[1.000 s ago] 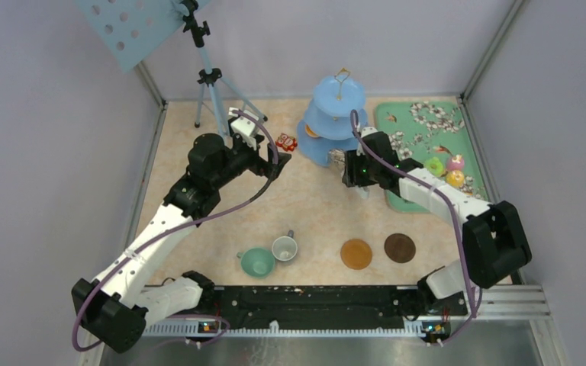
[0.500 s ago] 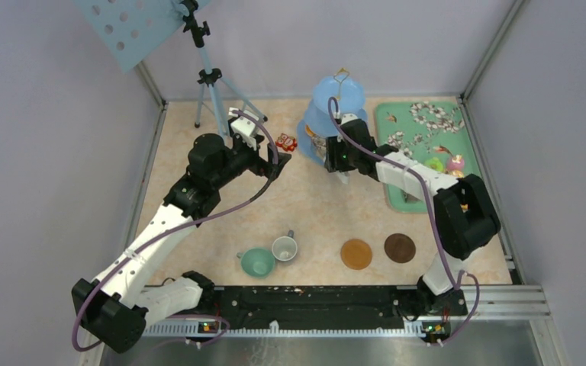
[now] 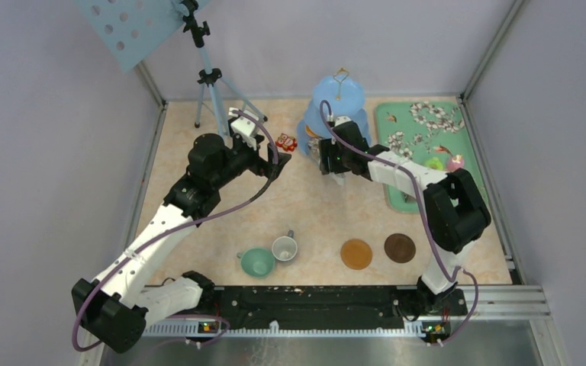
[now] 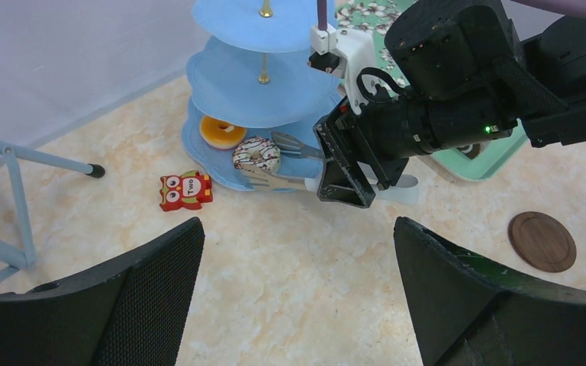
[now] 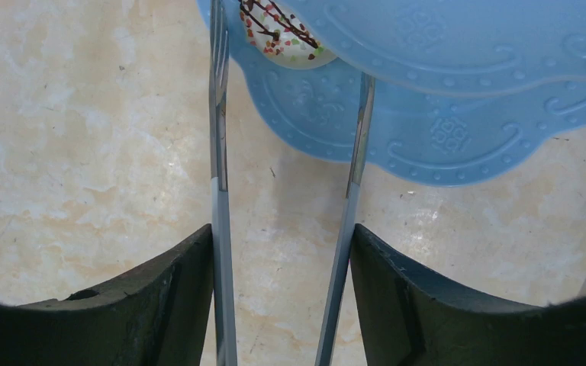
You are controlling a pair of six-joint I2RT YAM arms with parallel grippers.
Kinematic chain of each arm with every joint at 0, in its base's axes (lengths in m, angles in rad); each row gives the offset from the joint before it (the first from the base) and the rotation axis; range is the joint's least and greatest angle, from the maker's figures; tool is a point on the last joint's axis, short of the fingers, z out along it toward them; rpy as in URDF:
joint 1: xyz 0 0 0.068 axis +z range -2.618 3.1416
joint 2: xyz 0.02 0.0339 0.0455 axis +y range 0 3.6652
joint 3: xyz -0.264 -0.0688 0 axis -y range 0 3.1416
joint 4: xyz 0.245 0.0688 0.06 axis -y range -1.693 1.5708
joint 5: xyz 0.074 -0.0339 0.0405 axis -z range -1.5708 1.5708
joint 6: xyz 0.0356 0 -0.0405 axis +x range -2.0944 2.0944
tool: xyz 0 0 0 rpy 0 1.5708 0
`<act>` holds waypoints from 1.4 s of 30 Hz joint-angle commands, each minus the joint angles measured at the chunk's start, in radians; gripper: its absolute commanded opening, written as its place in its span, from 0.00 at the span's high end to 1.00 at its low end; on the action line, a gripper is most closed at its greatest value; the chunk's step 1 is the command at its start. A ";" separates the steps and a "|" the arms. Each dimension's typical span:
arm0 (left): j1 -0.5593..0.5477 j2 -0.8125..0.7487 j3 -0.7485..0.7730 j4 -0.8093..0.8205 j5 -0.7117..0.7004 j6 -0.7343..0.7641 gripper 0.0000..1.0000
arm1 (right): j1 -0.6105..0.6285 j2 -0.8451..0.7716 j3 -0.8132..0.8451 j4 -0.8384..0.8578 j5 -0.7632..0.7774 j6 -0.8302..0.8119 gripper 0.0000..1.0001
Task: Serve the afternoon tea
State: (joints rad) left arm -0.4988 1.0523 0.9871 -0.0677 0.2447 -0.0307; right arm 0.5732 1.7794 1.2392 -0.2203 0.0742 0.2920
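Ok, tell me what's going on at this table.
The right gripper holds the metal tongs, their tips either side of a sprinkled donut lying on the bottom tier of the blue stand, beside an orange donut. The left gripper hovers open and empty nearby. The teal cup and grey-white cup stand off the coasters.

We see a light-blue stand (image 4: 229,76), orange donut (image 4: 222,131), brown-drizzled white donut (image 4: 256,153), red owl (image 4: 184,190), silver tongs (image 5: 218,152), green floral tray (image 3: 420,122).

Pale lilac-grey walls (image 3: 397,46) on three sides. Beige marbled desk (image 3: 313,217). Grey tripod (image 3: 210,85) in far left corner, perforated light-blue panel (image 3: 122,30) on top. Soft, even light.
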 commanded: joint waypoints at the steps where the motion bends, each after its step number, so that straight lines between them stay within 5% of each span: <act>1: -0.004 0.003 0.000 0.040 0.004 -0.003 0.01 | 0.011 -0.092 0.005 0.031 0.030 0.005 0.38; 11: -0.005 0.002 -0.002 0.043 0.011 -0.007 0.01 | 0.011 -0.385 -0.195 -0.058 0.075 -0.012 0.45; 19: -0.004 0.005 0.001 0.045 0.028 -0.015 0.01 | -0.033 -0.665 -0.380 -0.147 0.290 -0.054 0.45; 30: -0.003 0.002 -0.001 0.043 0.019 -0.011 0.01 | -0.435 -0.631 -0.335 -0.264 0.316 0.067 0.45; 42: -0.005 0.002 0.001 0.045 0.027 -0.013 0.01 | -0.555 -0.581 -0.347 -0.232 0.247 0.058 0.40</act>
State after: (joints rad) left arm -0.4988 1.0565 0.9871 -0.0673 0.2569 -0.0319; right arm 0.0360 1.1732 0.8524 -0.4965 0.3542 0.3496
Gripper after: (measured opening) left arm 0.987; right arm 0.604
